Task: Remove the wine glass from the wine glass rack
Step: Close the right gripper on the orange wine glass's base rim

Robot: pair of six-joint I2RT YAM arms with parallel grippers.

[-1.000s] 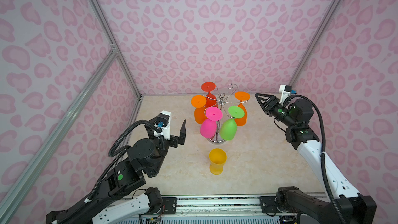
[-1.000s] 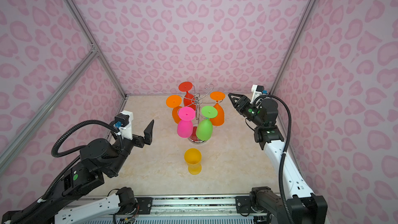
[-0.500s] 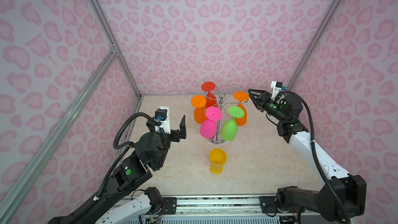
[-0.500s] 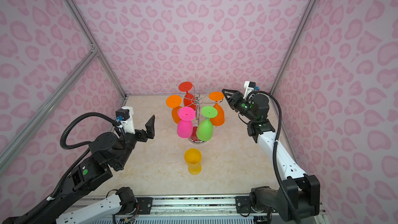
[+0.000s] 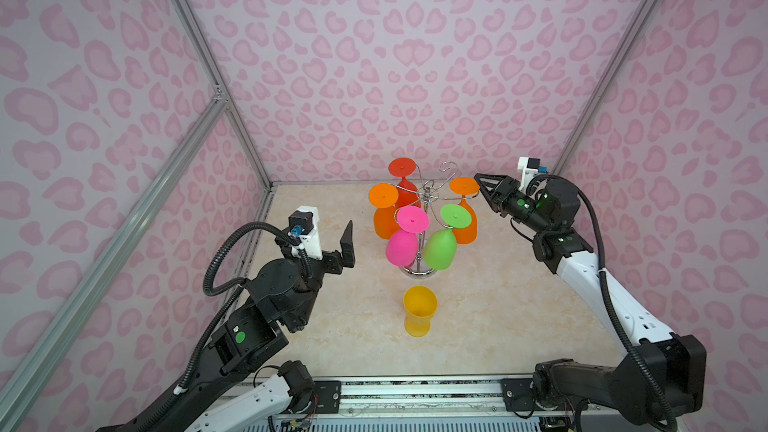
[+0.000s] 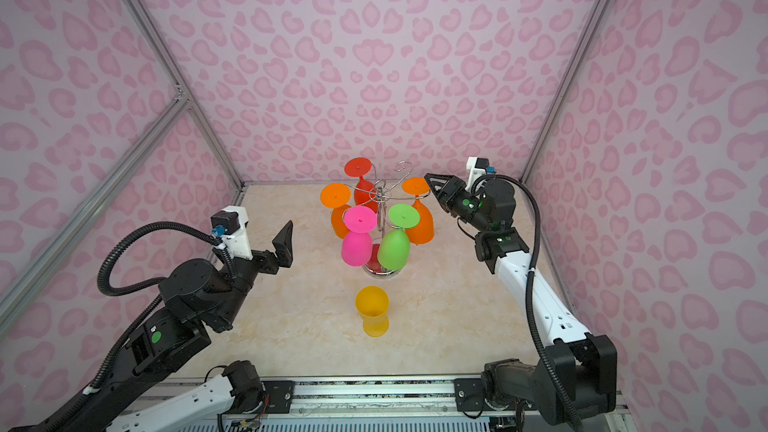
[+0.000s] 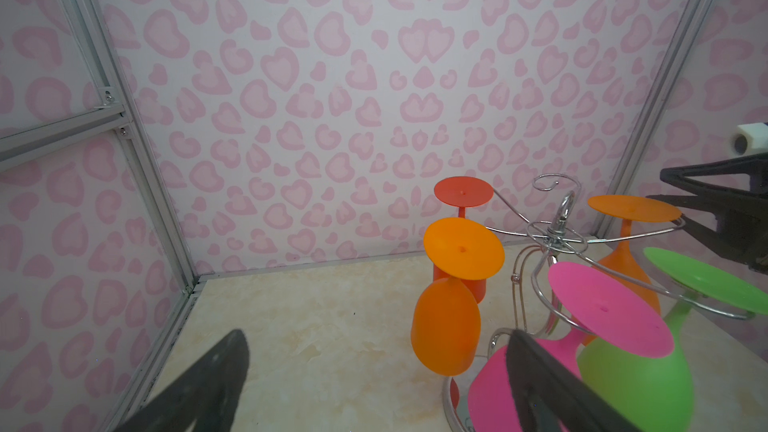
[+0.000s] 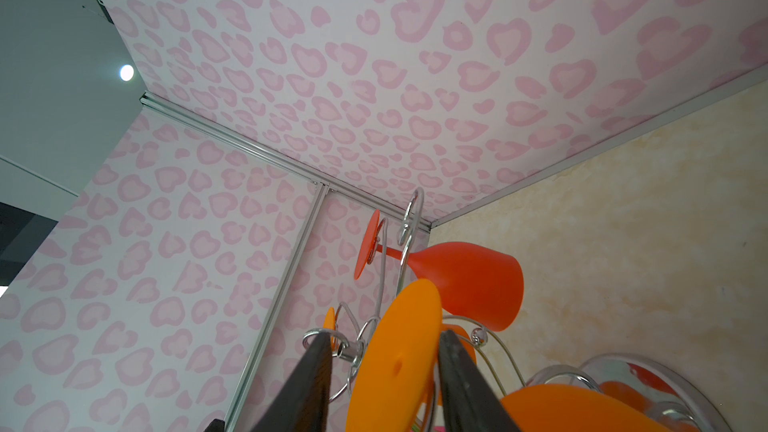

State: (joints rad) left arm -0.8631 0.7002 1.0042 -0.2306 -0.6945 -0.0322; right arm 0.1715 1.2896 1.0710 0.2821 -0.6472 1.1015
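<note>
Tabletop [image 5: 519, 305]: wine glass rack [image 5: 428, 193] base half hidden behind pink glass [image 5: 400, 248].

walls [image 5: 415, 56]: pale lilac-white, strewn with pink heart and blotch shapes that have lighter pink centres
frame rails [image 5: 219, 95]: silver-grey
bench [image 5: 498, 305]: cream with faint beige marble veining
wine glass rack [image 5: 428, 194]: mirror-bright chrome
red glass [image 5: 402, 168]: orange-red
orange glass by the right arm [image 5: 464, 186]: plain orange
second orange glass [image 5: 383, 195]: the same orange
pink glass [image 5: 401, 247]: hot pink
green glass [image 5: 440, 249]: bright lime
yellow glass [image 5: 419, 311]: amber yellow
left end effector [image 7: 374, 342]: black
right end effector [image 8: 385, 338]: black
left arm [image 5: 270, 284]: black, one green dot, white lower link
right arm [image 5: 602, 284]: white link, black joints, small green spots
camera mount [image 5: 309, 222]: white with a blue plug
</note>
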